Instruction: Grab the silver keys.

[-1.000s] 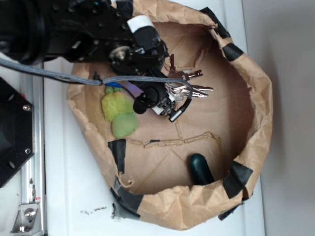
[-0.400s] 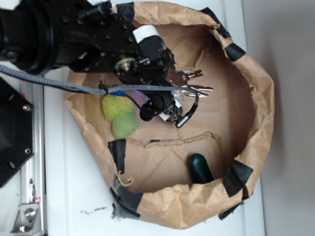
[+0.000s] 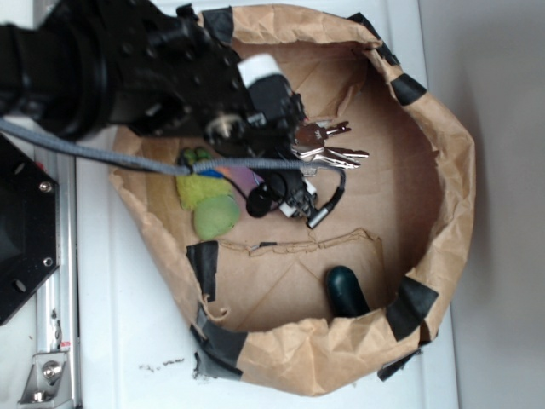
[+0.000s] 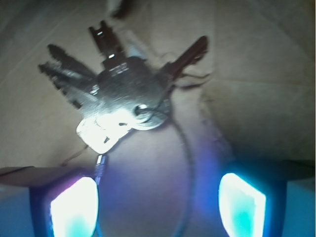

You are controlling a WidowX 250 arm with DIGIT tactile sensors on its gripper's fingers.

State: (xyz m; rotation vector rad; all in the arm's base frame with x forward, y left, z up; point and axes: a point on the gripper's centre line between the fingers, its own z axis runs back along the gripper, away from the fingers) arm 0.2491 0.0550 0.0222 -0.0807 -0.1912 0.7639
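The silver keys [image 3: 330, 146] lie fanned out on the brown paper floor of the bag, their blades pointing right. In the wrist view the keys [image 4: 121, 101] fill the upper middle, and their thin wire ring [image 4: 187, 163] loops down between my two glowing fingers [image 4: 74, 205]. My gripper [image 4: 157, 190] is open, its jaws wide apart on either side of the ring and touching nothing that I can see. From outside, the gripper [image 3: 296, 170] hovers over the left end of the bunch and hides part of it.
A crumpled brown paper bag [image 3: 456, 179], taped with black strips, walls in the whole area. A fuzzy yellow-green plush toy [image 3: 207, 203] lies just left of the gripper. A dark green rounded object [image 3: 345, 291] rests near the bag's lower wall. A grey cable [image 3: 128, 158] crosses the arm.
The arm has shifted slightly down and right over the keys, now covering less of the plush toy. The keys have not moved and the gripper stays open.
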